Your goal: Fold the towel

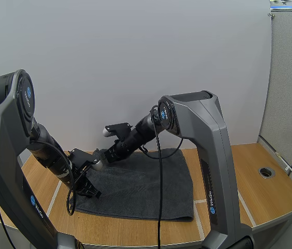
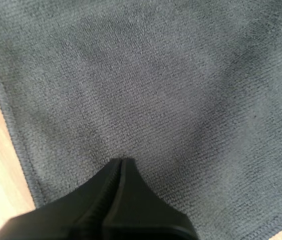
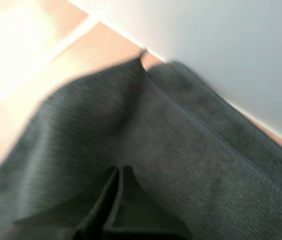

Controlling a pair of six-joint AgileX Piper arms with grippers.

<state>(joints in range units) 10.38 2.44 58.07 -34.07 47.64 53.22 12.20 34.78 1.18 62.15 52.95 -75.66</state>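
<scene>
The left gripper (image 2: 121,162) is closed and holds nothing, over the towel's (image 1: 146,181) near left corner. The right gripper (image 3: 119,170) is closed at the far left edge. I cannot tell if it holds cloth.

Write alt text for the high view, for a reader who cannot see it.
A dark grey towel lies folded over on a wooden table, with two black robot arms reaching to its left side. The left gripper is down at the towel's near-left corner, and the right gripper is at its far-left corner.
</scene>
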